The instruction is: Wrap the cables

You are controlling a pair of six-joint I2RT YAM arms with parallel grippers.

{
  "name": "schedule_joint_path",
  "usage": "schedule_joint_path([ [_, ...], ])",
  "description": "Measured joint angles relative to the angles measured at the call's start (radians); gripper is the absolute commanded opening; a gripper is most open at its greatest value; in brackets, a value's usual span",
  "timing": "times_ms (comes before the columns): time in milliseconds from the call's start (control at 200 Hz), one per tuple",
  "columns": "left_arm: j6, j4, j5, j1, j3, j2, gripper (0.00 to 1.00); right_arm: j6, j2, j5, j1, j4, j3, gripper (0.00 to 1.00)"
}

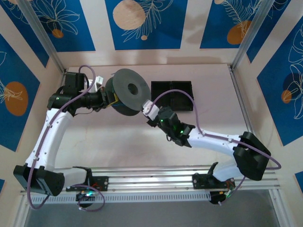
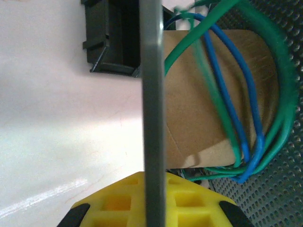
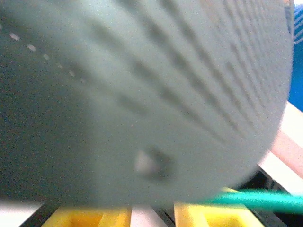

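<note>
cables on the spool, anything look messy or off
Yes: the cables sit slack on the spool: green and blue loops bulge away from its cardboard core and cross instead of lying tight. In the right wrist view one green strand runs out from under it.

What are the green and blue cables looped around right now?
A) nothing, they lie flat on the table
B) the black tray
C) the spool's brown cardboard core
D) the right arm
C: the left wrist view shows the cables curving around the cardboard core, beside the spool's grey flange.
</note>
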Motion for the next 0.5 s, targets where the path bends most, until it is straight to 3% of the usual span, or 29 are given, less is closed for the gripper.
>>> schedule_joint_path([
  [245, -0.003, -0.004, -0.052, 0.0, 0.0, -0.016, 0.0, 0.232, -0.182, -0.031, -0.019, -0.152, -0.049, 0.46],
  [390, 0.004, -0.007, -0.131, 0.0, 0.0, -0.026, 0.0, 0.39, -0.312, -0.095, -0.06, -0.229, -0.11, 0.53],
  [500, 0.038, -0.027, -0.221, 0.0, 0.0, -0.028, 0.0, 0.504, -0.413, -0.154, -0.106, -0.296, -0.161, 0.65],
])
